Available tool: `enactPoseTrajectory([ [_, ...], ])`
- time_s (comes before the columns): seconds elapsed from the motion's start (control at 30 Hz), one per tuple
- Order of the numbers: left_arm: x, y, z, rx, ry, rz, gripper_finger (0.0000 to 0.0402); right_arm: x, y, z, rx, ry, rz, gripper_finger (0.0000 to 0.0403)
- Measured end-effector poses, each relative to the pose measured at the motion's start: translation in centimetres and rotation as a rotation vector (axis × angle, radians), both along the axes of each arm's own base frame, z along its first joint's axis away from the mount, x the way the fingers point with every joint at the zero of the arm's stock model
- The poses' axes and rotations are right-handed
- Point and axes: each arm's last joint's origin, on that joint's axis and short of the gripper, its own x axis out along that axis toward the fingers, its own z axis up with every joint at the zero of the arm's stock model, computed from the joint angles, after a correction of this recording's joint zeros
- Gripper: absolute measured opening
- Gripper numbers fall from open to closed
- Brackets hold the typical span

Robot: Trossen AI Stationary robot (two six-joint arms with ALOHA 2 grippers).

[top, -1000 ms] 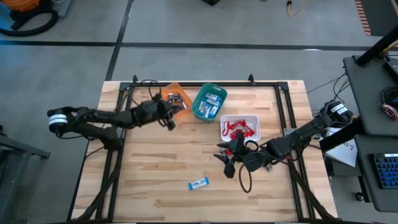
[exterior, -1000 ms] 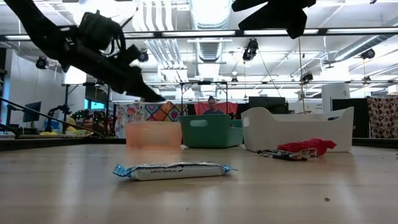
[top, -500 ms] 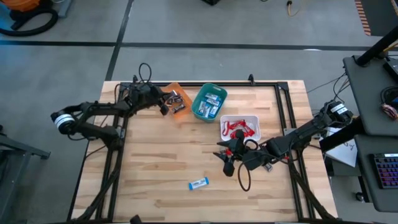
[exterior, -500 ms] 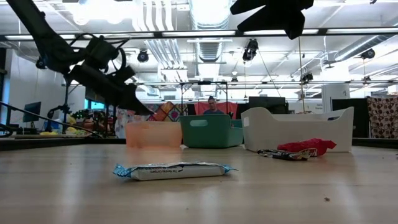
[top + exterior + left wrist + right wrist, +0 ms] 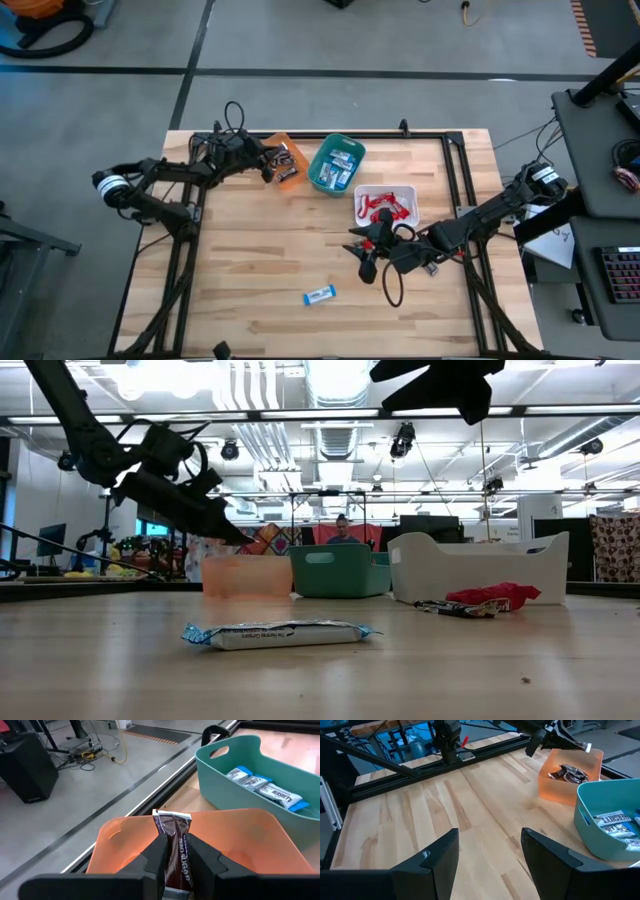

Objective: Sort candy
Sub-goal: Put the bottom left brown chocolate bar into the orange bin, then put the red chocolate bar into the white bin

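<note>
One dark-wrapped candy bar (image 5: 174,851) is pinched between the fingers of the left gripper (image 5: 266,166), which hangs above the near wall of the orange bin (image 5: 273,143) at the back of the bench (image 5: 250,270); more dark bars (image 5: 568,772) already lie inside that bin. Just beside it, the teal bin (image 5: 322,158) holds blue-and-white bars (image 5: 265,785), and the white bin (image 5: 407,194) next along holds red ones (image 5: 378,208). A single blue-and-white bar (image 5: 319,295) lies alone on the bench's front part, well apart from both grippers. The right gripper (image 5: 364,252) waits over the bench just in front of the white bin, its fingers half open and holding nothing.
</note>
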Motion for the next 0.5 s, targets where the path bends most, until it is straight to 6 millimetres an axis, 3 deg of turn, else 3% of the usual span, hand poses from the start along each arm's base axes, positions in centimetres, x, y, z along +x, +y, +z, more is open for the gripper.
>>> enactPoseTrajectory([
  [0.5,0.0,0.0,-0.1,-0.018,-0.007,0.004,0.0132,0.3,0.2,1.2,0.073,-0.013,-0.009,0.0205],
])
